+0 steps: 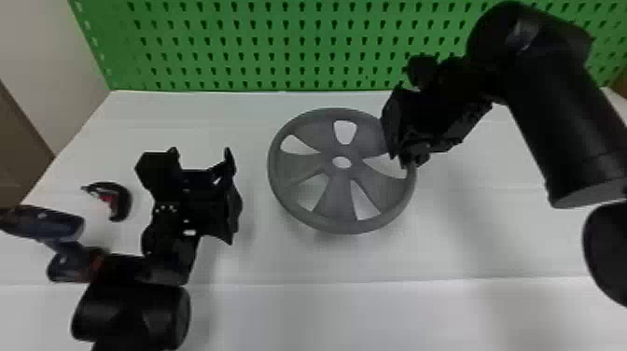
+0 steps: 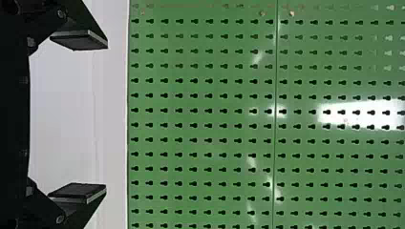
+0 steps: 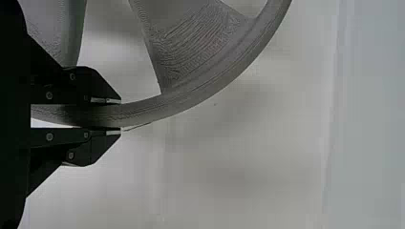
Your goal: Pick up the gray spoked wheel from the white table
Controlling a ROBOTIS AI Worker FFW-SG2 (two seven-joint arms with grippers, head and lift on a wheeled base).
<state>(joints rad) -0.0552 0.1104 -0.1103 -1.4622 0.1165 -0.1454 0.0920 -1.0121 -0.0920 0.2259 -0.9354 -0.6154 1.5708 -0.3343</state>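
Right gripper clamped on the rim of the gray spoked wheel, between two and three o'clock in the head view. Can't tell whether the wheel is clear of the white table. Main risk, my judgement: one-edge hold, so weight toward nine o'clock may make the rim pivot or slip between the pads. Second: left gripper, spread and empty, sits near eight-thirty; a leftward swing could strike it. Third: green pegboard at twelve; I could clip it if I push forward.
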